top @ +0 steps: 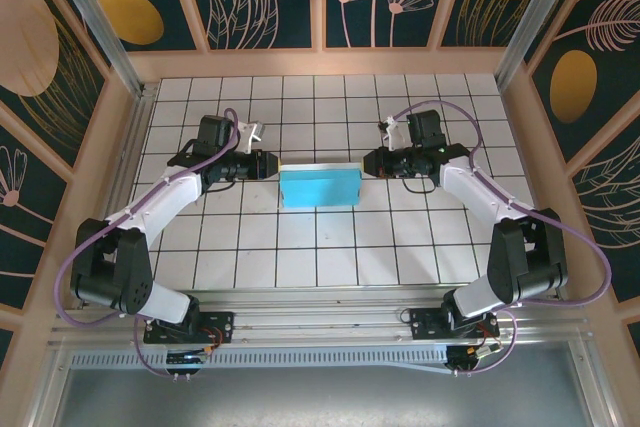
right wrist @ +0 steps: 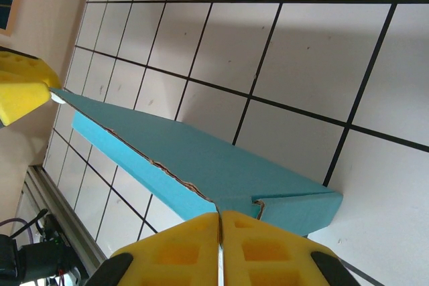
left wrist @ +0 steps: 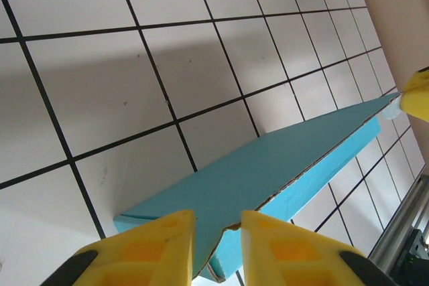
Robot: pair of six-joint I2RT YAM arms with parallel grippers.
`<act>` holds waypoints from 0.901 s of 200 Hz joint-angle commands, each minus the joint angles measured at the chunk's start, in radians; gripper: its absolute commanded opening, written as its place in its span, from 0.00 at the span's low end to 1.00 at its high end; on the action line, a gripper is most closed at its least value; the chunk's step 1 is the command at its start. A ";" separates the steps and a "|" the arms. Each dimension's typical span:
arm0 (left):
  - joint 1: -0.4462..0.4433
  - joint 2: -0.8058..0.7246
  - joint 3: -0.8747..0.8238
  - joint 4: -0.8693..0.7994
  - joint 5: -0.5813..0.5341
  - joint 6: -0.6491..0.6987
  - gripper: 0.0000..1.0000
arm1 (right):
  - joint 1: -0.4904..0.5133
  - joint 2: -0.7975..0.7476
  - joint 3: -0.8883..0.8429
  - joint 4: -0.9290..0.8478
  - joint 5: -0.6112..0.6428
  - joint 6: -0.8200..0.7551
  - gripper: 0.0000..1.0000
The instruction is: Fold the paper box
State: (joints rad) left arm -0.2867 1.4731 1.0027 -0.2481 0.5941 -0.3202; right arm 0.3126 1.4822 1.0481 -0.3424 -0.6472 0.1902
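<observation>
Right hand (right wrist: 219, 220) is clamped on the paper box (right wrist: 201, 159) at its 3 o'clock end. My left hand (left wrist: 218, 224) straddles the 9 o'clock end, jaws slightly apart.

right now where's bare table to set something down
Free: the tiles behind the box to the back wall, and the rows between it and the front rail. Crowded: the middle row, where the left hand and right hand meet its ends.

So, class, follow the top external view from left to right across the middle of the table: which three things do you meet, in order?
left gripper → paper box → right gripper
</observation>
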 commanded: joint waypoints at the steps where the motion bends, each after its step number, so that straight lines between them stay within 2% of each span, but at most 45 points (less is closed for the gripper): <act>1: -0.006 0.001 0.027 -0.034 0.008 -0.008 0.22 | 0.010 0.009 -0.018 0.019 0.014 0.009 0.10; 34: -0.009 -0.005 0.019 -0.041 0.011 -0.018 0.23 | 0.010 0.007 -0.016 0.019 0.016 0.009 0.10; 52: -0.011 -0.005 0.018 -0.048 0.011 -0.026 0.31 | 0.010 0.007 -0.016 0.017 0.017 0.008 0.10; 64: -0.012 -0.011 0.013 -0.046 0.008 -0.029 0.32 | 0.010 0.006 -0.016 0.017 0.017 0.008 0.10; 140: -0.015 -0.016 0.008 -0.034 0.015 -0.061 0.18 | 0.014 0.002 -0.022 0.021 0.017 0.015 0.10; 180: -0.015 -0.014 -0.015 0.008 0.047 -0.095 0.18 | 0.019 0.003 -0.029 0.031 0.017 0.024 0.10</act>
State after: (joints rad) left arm -0.2958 1.4727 1.0042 -0.2649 0.6056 -0.3779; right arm 0.3168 1.4826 1.0370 -0.3271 -0.6445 0.1963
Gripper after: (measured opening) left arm 0.181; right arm 0.098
